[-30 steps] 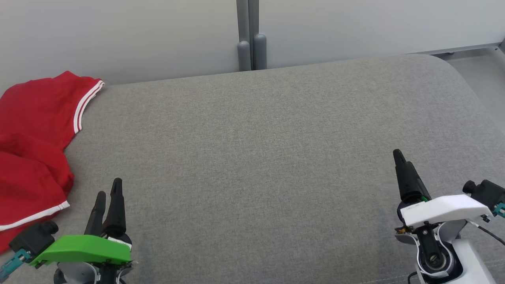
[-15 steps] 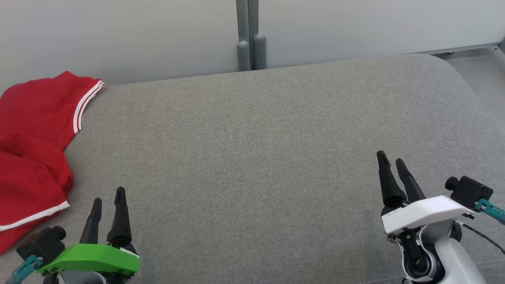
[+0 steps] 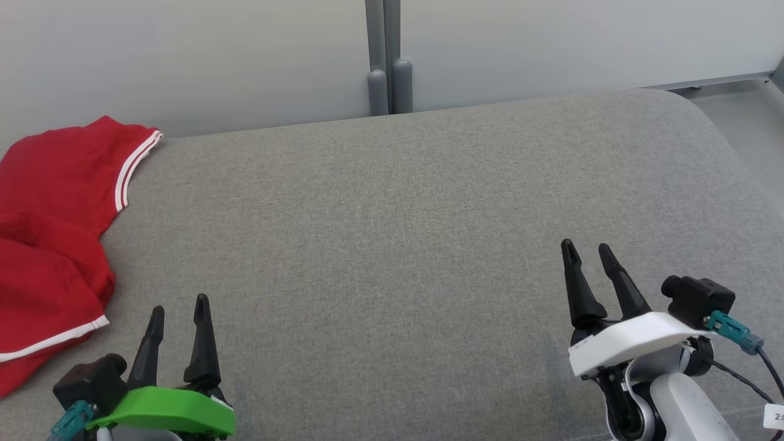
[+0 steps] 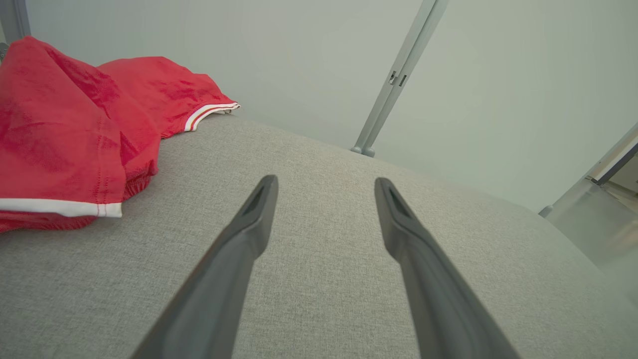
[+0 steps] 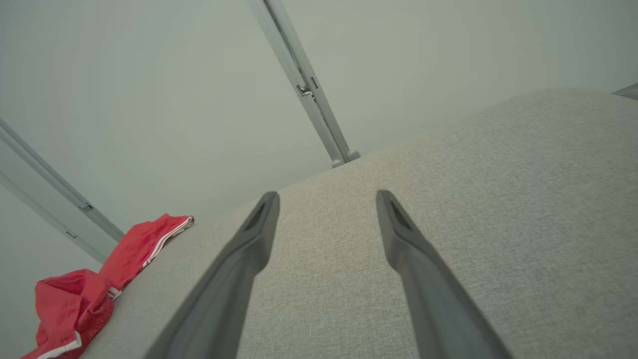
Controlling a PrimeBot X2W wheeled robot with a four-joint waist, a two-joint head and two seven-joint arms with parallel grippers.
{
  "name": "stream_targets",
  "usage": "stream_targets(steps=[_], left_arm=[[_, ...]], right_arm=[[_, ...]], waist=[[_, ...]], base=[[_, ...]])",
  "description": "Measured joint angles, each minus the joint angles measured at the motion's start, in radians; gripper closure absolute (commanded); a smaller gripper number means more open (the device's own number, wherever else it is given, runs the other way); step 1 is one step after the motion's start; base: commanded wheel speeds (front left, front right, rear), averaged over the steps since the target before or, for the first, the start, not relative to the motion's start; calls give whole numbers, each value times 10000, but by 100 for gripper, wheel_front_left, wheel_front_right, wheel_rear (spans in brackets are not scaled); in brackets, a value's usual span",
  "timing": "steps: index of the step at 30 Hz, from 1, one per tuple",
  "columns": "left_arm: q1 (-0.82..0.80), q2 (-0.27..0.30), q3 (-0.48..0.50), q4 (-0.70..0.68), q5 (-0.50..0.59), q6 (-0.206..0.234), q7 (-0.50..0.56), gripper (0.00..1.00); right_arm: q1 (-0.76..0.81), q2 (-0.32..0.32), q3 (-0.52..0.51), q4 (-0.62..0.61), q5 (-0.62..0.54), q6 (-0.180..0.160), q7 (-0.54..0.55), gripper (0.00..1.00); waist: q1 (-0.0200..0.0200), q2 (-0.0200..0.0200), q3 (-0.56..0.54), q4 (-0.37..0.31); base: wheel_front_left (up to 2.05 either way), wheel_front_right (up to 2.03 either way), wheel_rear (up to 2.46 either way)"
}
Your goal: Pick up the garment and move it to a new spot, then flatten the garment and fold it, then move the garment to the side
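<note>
The red garment (image 3: 49,202), trimmed with white stripes at its hems, lies crumpled at the left end of the grey upholstered cushion (image 3: 392,214). Part of it runs out of the head view at the left edge. One striped hem points toward the pale wall panel (image 3: 184,55) behind the cushion.

The left gripper (image 3: 179,306), under a green cover, hovers near the garment's lower hem and is not touching it. Its two fingers are spread apart and hold nothing. In the left wrist view the garment sits to the upper left of the fingers.

The right gripper (image 3: 587,246), under a white cover, is over the right part of the cushion, well apart from the garment. Its fingers are likewise parted and empty.

A grey vertical post (image 3: 386,61) divides the wall panel behind the cushion's middle.
</note>
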Motion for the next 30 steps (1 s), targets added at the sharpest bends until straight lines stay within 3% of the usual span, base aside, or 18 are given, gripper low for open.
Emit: stream_targets(steps=[24,30], left_arm=[[612,-50,-88,-42,2886,144,-725,0],[802,-69,-119,82,3070,144,-880,0]], right_arm=[[174,40,784,-29,-3223,-77,-715,0],[177,65,938,-94,-3923,-88,-884,0]], waist=[[0,0,-196,1],[0,0,-197,-8]], base=[[0,0,0],[0,0,0]])
